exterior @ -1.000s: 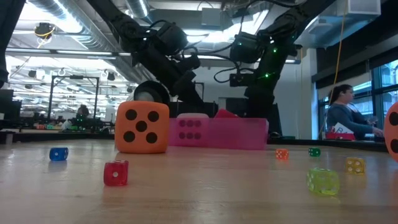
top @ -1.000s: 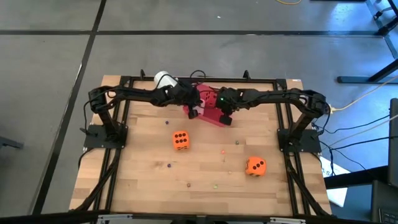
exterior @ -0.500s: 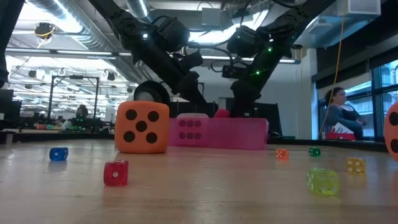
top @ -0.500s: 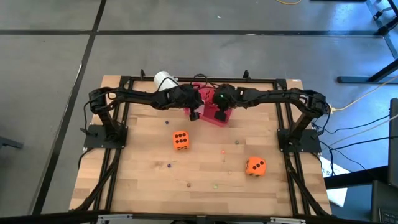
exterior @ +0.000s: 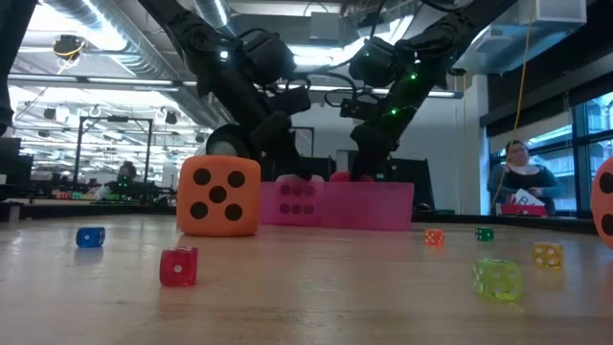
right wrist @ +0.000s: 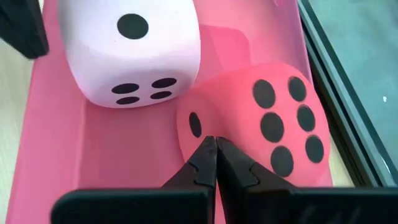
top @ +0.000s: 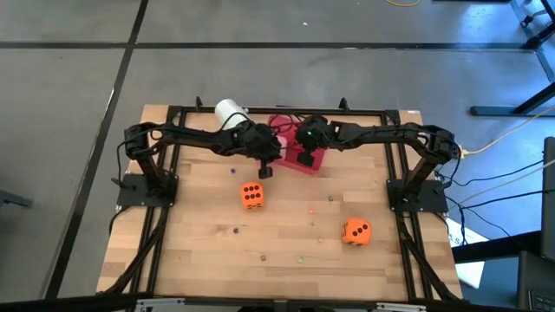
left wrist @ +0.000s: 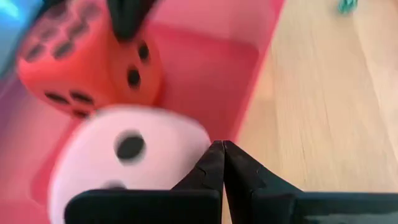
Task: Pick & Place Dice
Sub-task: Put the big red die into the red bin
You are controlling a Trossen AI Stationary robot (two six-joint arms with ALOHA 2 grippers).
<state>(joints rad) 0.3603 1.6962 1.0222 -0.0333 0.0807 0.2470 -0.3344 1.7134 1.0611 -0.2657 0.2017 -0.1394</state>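
the pink die (right wrist: 134, 53) and red die (right wrist: 261, 124) already sit side by side in the tray (top: 314, 159) at the far middle of the desk (top: 286, 238), so the move to come likely turns on the two orange ones. the nearer orange die (top: 251, 195) lies on open wood just toward the front from the left tool (top: 264, 170), which hangs clenched and empty beside the tray's left edge. the right tool (top: 305, 159), also clenched and holding nothing, hovers over the tray above the red die. the other orange die (top: 355, 230) rests well off toward the front right, closer to the right arm's side. a cube has no long axis, so any approach angle should serve.
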